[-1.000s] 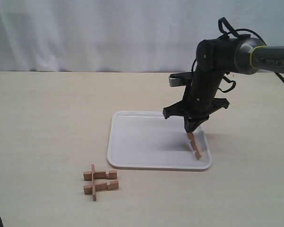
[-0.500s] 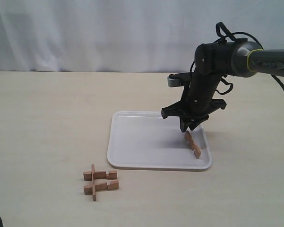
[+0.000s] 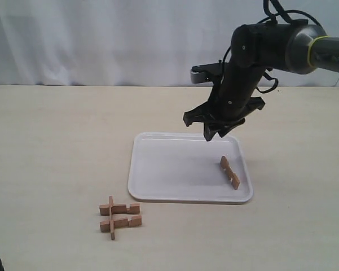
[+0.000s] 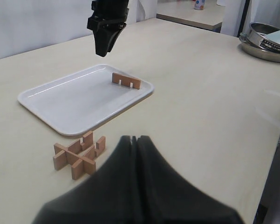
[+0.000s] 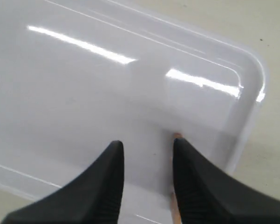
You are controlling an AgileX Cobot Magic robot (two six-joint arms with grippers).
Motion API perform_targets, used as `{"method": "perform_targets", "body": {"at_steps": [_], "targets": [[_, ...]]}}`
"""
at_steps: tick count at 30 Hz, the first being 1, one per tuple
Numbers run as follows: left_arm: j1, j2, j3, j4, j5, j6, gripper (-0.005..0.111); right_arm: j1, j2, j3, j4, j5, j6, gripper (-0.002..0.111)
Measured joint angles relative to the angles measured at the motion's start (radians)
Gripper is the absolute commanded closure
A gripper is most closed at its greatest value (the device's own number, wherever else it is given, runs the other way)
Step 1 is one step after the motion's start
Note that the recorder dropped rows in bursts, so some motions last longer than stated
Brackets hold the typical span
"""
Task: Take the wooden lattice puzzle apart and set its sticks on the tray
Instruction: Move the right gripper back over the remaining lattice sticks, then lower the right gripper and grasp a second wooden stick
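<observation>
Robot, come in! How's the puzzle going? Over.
Right gripper open, empty, over white plastic tray. Left gripper shut. One light-brown wooden stick on tray; rest of wooden lattice puzzle on table. Nothing blocking.

Dark grey right arm point(image 3: 271, 48) reaches in from the right with its wrist angled down. Black two-finger right claw point(image 3: 214, 135) points downward, fingers parted, nothing between them. Black left claw point(image 4: 134, 140) is raised, fingers pressed together, empty.
</observation>
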Motion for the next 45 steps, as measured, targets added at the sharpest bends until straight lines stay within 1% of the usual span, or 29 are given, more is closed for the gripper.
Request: {"method": "perform_targets", "body": {"at_steps": [9,24,27,35,39,45], "targets": [[0.0,0.0,0.0,0.0,0.0,0.0,0.107,0.156,-0.021,0.0,0.004,0.016,0.002,0.074],[0.0,0.0,0.0,0.0,0.0,0.0,0.107,0.413,-0.021,-0.002,0.007,0.009,0.153,0.074],[0.0,0.0,0.0,0.0,0.0,0.0,0.107,0.441,0.018,-0.049,0.009,0.056,0.177,0.074],[0.0,0.0,0.0,0.0,0.0,0.0,0.107,0.473,0.209,-0.276,0.002,0.143,0.235,0.074],[0.0,0.0,0.0,0.0,0.0,0.0,0.107,0.473,0.268,-0.327,-0.01,0.145,0.276,0.074],[0.0,0.0,0.0,0.0,0.0,0.0,0.107,0.473,0.308,-0.339,-0.007,0.134,0.324,0.074]]}}
